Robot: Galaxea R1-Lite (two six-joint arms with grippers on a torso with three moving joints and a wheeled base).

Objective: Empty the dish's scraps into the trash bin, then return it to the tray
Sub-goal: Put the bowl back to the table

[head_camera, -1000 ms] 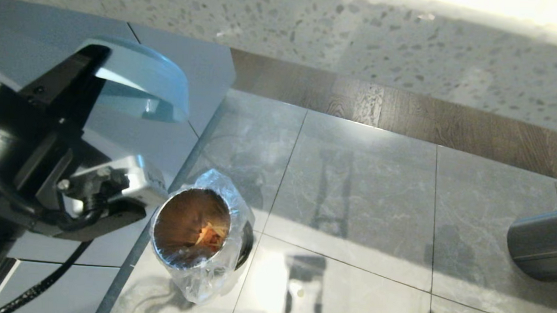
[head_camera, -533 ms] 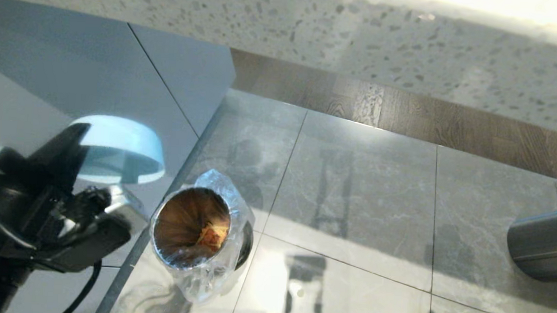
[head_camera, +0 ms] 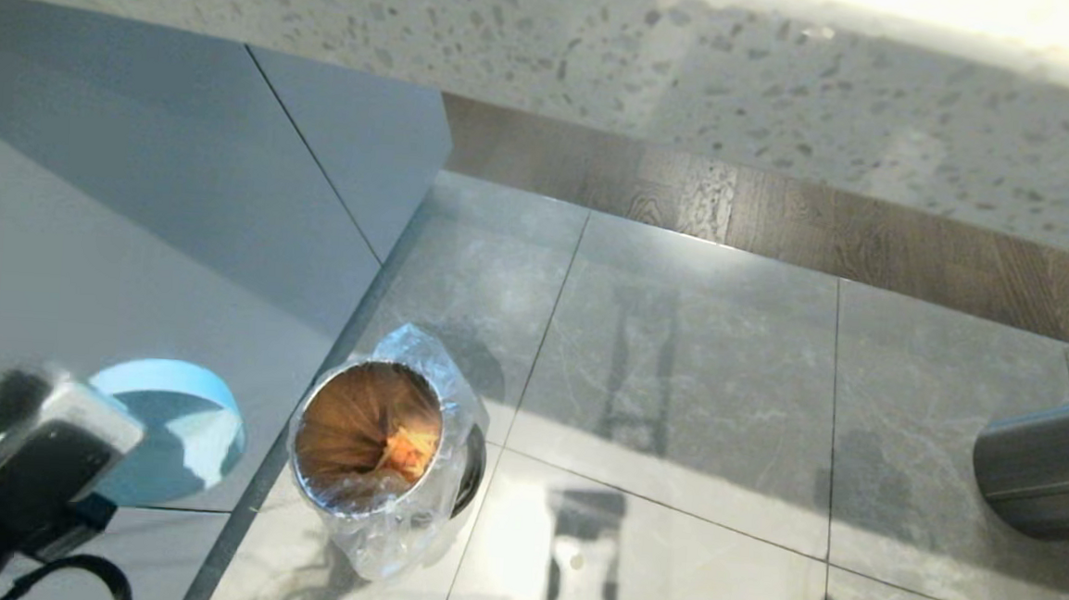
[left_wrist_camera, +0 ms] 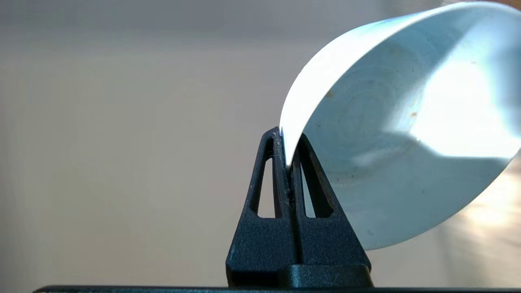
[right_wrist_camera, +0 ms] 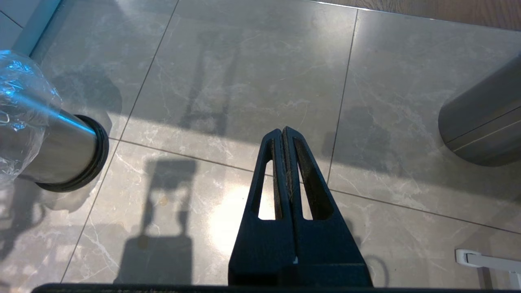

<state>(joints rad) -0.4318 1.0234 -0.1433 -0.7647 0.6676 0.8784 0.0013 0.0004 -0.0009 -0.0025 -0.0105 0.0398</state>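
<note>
Item: small round light-blue dish [left_wrist_camera: 390,134] with a paler inside. Location: held in the air at the lower left of the head view [head_camera: 176,431], over the grey cabinet surface [head_camera: 129,247], beside and apart from the bin. Held by the rim only; the left gripper [left_wrist_camera: 288,162] is clamped on the rim edge, one finger outside the wall and one inside, the fingers pressed nearly together on the thin wall. In the left wrist view the bowl stands out to one side of the fingertips, tilted, its open face turned toward the camera. Contents: no chunks or sticks; a few tiny specks on the inner surface.

Item: small round shiny metal trash bin [head_camera: 368,438] with a crinkly clear plastic liner, standing upright on the floor just beside the cabinet edge. Brownish inside. Contents: orange and pale yellowish scraps [head_camera: 405,450] lying at the bottom, toward the side away from the cabinet. A black ring shows around its base [right_wrist_camera: 87,162].

Item: right gripper [right_wrist_camera: 285,136], fingers pressed together, holding nothing, poised over the grey marbled floor tiles [head_camera: 697,366].

Item: larger dark-grey cylindrical bin [head_camera: 1049,466], at the right edge, well apart from the metal one.

Markings: no readable writing on any item.
</note>
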